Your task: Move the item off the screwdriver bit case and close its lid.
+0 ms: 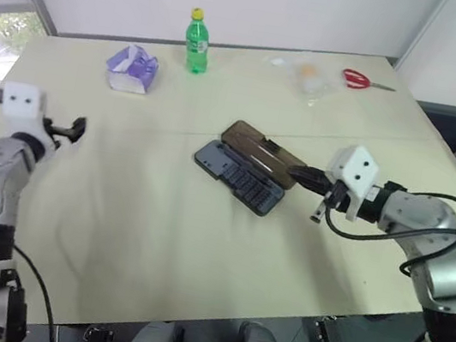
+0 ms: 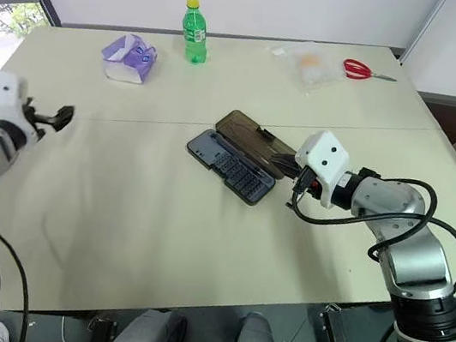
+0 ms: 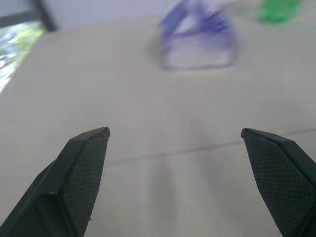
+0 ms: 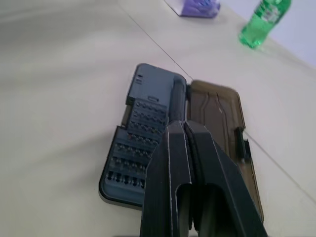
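Observation:
The screwdriver bit case (image 1: 238, 175) lies open in the middle of the table, its dark blue-grey tray showing rows of bit slots. Its smoky-brown lid (image 1: 262, 149) lies folded back flat on the table behind the tray. My right gripper (image 1: 295, 174) is shut and holds nothing. It points at the right end of the case, with its tips over the seam between the tray (image 4: 140, 148) and the lid (image 4: 217, 113). My left gripper (image 1: 74, 127) hovers far off at the table's left side, open (image 3: 175, 132) and empty. The item is out of view.
At the back of the table a purple-and-white packet (image 1: 131, 69) lies to the left, beside a green bottle (image 1: 197, 42). A clear plastic bag (image 1: 312, 76) and red-handled scissors (image 1: 357, 79) lie at the back right. A seam runs across the tabletop behind the case.

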Robot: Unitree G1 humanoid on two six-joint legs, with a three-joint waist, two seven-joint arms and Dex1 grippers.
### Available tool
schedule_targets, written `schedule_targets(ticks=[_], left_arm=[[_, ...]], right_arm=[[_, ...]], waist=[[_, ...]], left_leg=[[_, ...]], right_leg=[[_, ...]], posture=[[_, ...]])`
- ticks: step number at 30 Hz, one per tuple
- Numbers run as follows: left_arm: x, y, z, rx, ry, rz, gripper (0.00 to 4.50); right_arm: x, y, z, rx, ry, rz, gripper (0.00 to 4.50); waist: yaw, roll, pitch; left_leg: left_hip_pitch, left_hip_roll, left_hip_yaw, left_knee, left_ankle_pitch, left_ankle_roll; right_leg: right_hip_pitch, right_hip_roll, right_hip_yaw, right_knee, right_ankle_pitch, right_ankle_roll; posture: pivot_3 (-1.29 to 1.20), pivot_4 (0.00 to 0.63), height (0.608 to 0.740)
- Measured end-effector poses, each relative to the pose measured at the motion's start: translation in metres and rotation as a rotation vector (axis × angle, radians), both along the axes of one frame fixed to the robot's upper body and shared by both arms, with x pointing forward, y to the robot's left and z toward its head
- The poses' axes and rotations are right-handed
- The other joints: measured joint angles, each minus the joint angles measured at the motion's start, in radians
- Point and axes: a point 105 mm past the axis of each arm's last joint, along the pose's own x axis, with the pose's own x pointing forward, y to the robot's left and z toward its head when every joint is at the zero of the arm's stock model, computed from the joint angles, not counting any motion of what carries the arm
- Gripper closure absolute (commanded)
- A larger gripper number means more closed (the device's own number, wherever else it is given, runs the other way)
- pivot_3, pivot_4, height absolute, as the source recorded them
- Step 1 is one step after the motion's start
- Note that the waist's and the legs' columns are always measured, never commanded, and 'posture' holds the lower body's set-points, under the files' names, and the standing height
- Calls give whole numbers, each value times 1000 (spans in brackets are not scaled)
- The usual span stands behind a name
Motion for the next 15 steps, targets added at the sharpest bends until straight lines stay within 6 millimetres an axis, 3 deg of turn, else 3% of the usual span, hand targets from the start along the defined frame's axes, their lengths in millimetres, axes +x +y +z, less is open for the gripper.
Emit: schedule_targets(ticks=[3, 6, 7, 11, 14, 15], left_arm=[[2, -42, -4, -8, 36, -181, 37], [4, -69, -9, 1, 58, -286, 37], [5, -76, -11, 3, 63, -309, 273], [5, -93, -17, 10, 76, -385, 1884], [3, -107, -20, 14, 83, -452, 3525], [2, -112, -22, 8, 87, -476, 4107]], right_arm=[[3, 1, -1, -18, -4, -3, 4500], [4, 3, -5, -33, 4, 0, 4500], [4, 3, -6, -33, 7, -2, 4500], [6, 1, -5, -31, 9, -10, 4500], [7, -3, -4, -35, 7, -24, 4500], [7, -6, -3, -41, 3, -37, 4242]], waist=[[-8, 0, 0], [-13, 0, 0], [-13, 0, 0], [-11, 0, 0], [-7, 0, 0], [-6, 0, 0]], left_leg=[[0, 0, 0, 0, 0, 0], [0, 0, 0, -1, 0, 0], [0, 0, 0, -1, 0, 0], [0, 0, 0, -1, 0, 0], [0, 0, 0, 0, 0, 0], [0, 0, 0, 0, 0, 0]], right_leg=[[0, 0, 0, 0, 0, 0], [-1, 1, 0, 0, 0, 0], [-1, 1, 0, 0, 0, 0], [-1, 1, 0, 0, 0, 0], [0, 1, 0, 0, 0, 0], [0, 1, 0, 0, 0, 0]], posture=[[0, 150, 740], [0, 150, 740], [0, 150, 740], [0, 150, 740], [0, 150, 740], [0, 150, 740]])
